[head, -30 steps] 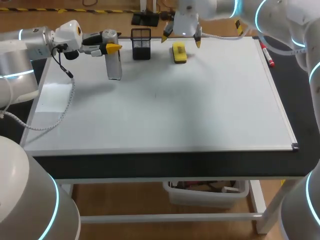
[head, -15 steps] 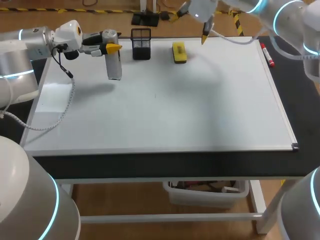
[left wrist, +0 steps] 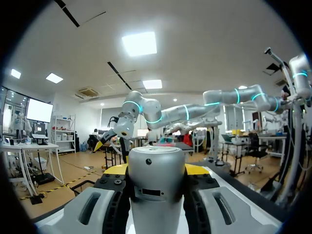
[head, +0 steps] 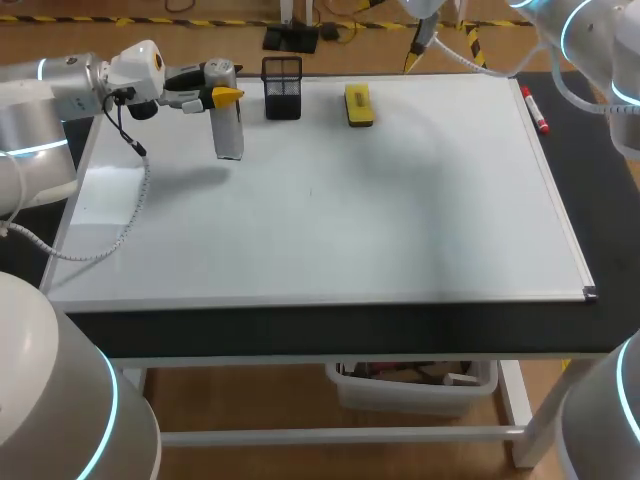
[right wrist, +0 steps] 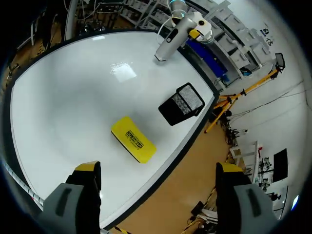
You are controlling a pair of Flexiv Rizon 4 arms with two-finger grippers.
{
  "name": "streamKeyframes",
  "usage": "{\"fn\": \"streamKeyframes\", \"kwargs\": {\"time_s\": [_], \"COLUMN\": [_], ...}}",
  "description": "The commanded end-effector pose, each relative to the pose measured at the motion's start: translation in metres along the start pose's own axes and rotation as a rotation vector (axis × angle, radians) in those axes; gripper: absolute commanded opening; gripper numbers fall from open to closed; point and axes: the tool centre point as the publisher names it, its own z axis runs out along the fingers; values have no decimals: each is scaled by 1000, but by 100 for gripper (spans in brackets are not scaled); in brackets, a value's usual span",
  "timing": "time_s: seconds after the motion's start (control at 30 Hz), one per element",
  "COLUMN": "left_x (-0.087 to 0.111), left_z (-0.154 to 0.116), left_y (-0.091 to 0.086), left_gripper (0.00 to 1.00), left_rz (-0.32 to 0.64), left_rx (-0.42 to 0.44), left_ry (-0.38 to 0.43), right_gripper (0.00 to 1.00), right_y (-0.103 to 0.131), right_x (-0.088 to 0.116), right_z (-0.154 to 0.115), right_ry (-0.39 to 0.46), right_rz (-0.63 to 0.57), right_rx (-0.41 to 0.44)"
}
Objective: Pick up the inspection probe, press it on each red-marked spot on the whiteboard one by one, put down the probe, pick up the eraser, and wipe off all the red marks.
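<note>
Head view first: my left gripper (head: 222, 93) is clamped on the upper end of the inspection probe (head: 229, 128), a silver cylinder standing upright over the far left corner of the whiteboard (head: 350, 230). Its lower end is in the air above the board. Just to the probe's right stands a black mesh holder (head: 282, 88). Further right along the far edge, the yellow eraser (head: 358, 104) lies flat on the board, apart from both. A red marker (head: 535, 112) lies on the black table top (head: 590, 190), just beside the board's right edge. In the left wrist view I see the probe's rounded top between my fingers (left wrist: 116, 169), one yellow tip against each side of it. In the right wrist view my right gripper (right wrist: 158, 170) hangs above the far edge of the board with its jaws wide apart. The eraser lies below and ahead of the fingers, the mesh holder sits beyond it, and the probe in the left gripper is further off along the same edge.
</note>
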Motion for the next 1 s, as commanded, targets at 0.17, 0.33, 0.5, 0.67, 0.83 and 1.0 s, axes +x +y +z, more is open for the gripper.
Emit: {"fn": "streamKeyframes", "kwargs": {"time_s": [0.17, 0.33, 0.5, 0.67, 0.83, 1.0], "left_x": [1, 1, 1, 1, 1, 1], "left_z": [0, 0, 0, 0, 0, 0], "left_y": [-1, -1, -1, -1, -1, -1], "left_gripper": [0, 0, 0, 0, 0, 0], "left_rz": [1, 1, 1, 1, 1, 1], "left_rx": [-1, -1, -1, -1, -1, -1], "left_ry": [-1, -1, -1, -1, -1, -1], "right_gripper": [100, 100, 100, 100, 100, 100], "right_y": [21, 24, 26, 25, 25, 25], "right_x": [0, 6, 9, 11, 13, 13], "right_z": [-39, -57, -77, -84, -85, -85], "right_ry": [29, -10, -23, -35, -27, -27], "right_rz": [83, 113, 129, 136, 164, 164], "right_rx": [22, 38, 51, 50, 54, 54]}}
